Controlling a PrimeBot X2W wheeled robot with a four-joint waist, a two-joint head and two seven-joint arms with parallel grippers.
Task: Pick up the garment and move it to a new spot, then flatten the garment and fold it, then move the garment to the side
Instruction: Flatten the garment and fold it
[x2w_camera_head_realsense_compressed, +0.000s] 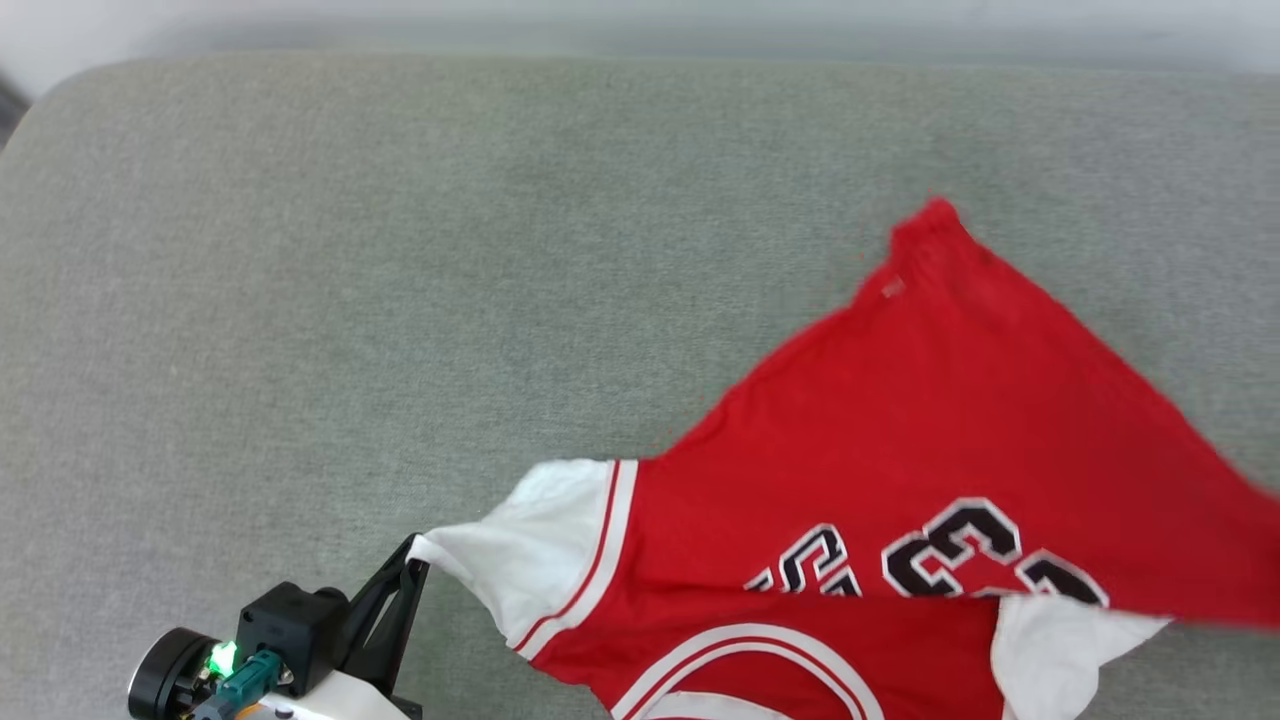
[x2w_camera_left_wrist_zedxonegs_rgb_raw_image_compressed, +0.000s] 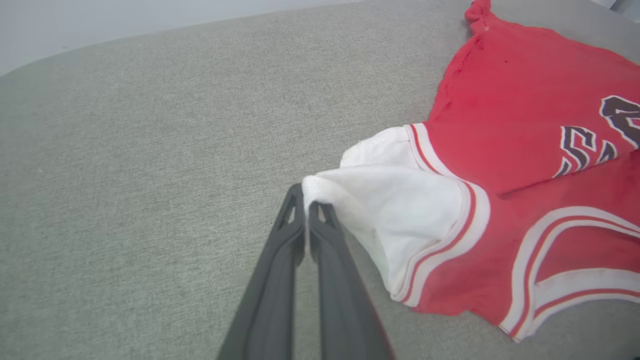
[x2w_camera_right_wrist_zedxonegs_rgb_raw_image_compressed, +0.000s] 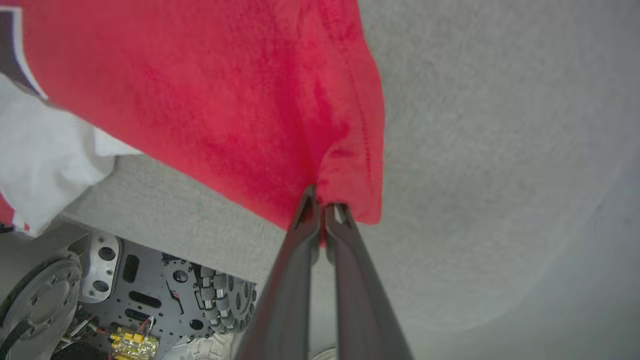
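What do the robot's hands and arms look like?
Each gripper has two long, thin dark fingers with little triangle-shaped holes near the tips: the left gripper and the right gripper. Behind the left one sit a black boxy block, a glowing green light, a teal plug and a white arm shell.

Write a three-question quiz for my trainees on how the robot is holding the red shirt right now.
1. True or false: the left gripper is shut on the white sleeve of the shirt.
2. What does the right gripper pinch? A: the collar. B: a red edge of the shirt. C: nothing.
3. Fill in: the shirt lies partly on a ___ cushion.
Key: 1 true; 2 B; 3 grey.
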